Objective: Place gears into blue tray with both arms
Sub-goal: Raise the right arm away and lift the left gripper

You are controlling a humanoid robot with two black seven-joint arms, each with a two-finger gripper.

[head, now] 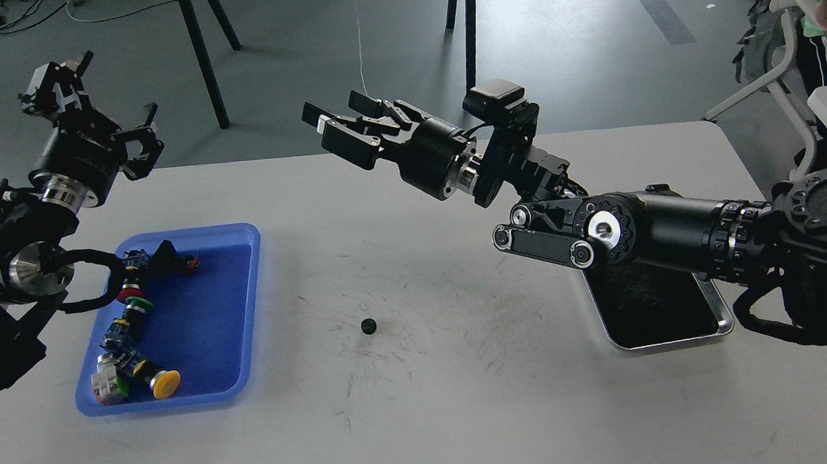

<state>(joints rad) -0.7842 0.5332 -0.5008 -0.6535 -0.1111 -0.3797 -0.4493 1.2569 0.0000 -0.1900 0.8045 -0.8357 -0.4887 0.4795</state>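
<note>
Across the whole lower part of my view stretches the white table (pixel 427 420), scuffed with dark marks near its middle. My right arm (pixel 675 232) is the biggest thing over it, coming in from three o'clock and reaching up toward twelve o'clock. Under its forearm sits the steel tray (pixel 718 327) with a dark inside, partly hidden by the arm. At nine o'clock lies the blue tray (pixel 245 324), holding a curved row of colourful push-button switches (pixel 132 317) along its left side; I see no gear inside it. My left arm (pixel 16 267) enters from nine o'clock, its cable loop overlapping the blue tray's upper left corner in my view.

My right gripper (pixel 341 129) hangs high over the table's far edge, fingers spread apart and holding nothing. My left gripper (pixel 103 115) sits up at ten o'clock beyond the table's far left corner, its fingers also parted and empty.

One gear (pixel 368 327), small and black, rests alone on the bare table near the centre. It lies at six o'clock from my right gripper, well below and clear of the parted fingers, and at three o'clock from the blue tray, well apart from its rim. From my left gripper it lies toward four o'clock, far off.
</note>
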